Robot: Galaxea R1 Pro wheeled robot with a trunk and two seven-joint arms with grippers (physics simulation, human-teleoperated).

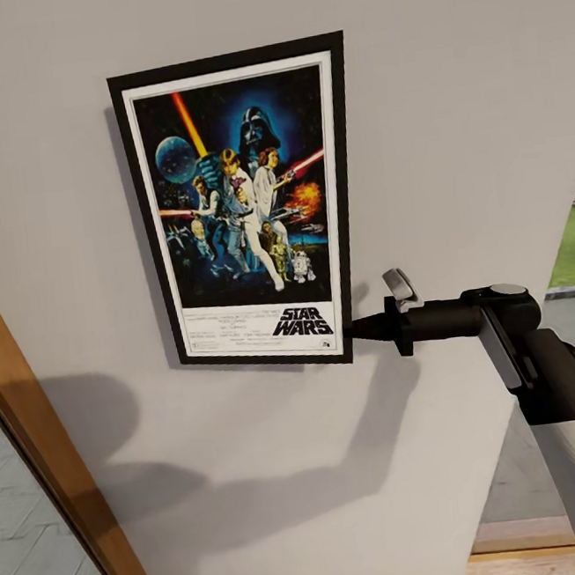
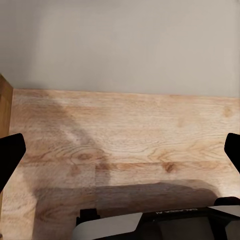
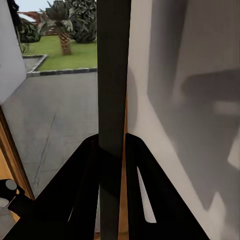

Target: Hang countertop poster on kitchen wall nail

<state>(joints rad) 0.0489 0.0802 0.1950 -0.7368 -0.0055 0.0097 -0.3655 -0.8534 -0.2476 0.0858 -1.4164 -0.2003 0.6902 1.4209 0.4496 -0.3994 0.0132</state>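
Currently listed, item one: the poster (image 1: pixel 242 205), framed in thin black with a white border, upright against the pale wall (image 1: pixel 446 111), its top leaning slightly to one side. No nail is visible; if one is there, the frame hides it.

Item two: the right tool (image 1: pixel 356 329), pinching the frame's lower right corner edge-on. In the right wrist view the dark frame edge (image 3: pixel 113 90) runs straight up between the two black fingers (image 3: pixel 82 190), which are closed on it, with the wall just beside.

Item three: the left tool (image 2: pixel 120 157), spread wide, nothing between its fingertips (image 2: pixel 11 157), hanging over a wooden floor (image 2: pixel 125 145) where it meets the wall.

Item four: a wooden door frame (image 1: pixel 50 472) at the lower left of the head view; a lawn with a palm (image 3: pixel 62 30) shows outside.

Step in hand, as judged: seating the poster on its nail and letting go. Notes for doing it well:
- Keep the frame flat to the wall and lower it gently until the weight is off the tool.
- Correct the slight lean before release.
- Part the fingers slowly and watch for any slip.
- Withdraw sideways along the wall, away from the corner, so the fingers do not drag the frame off.
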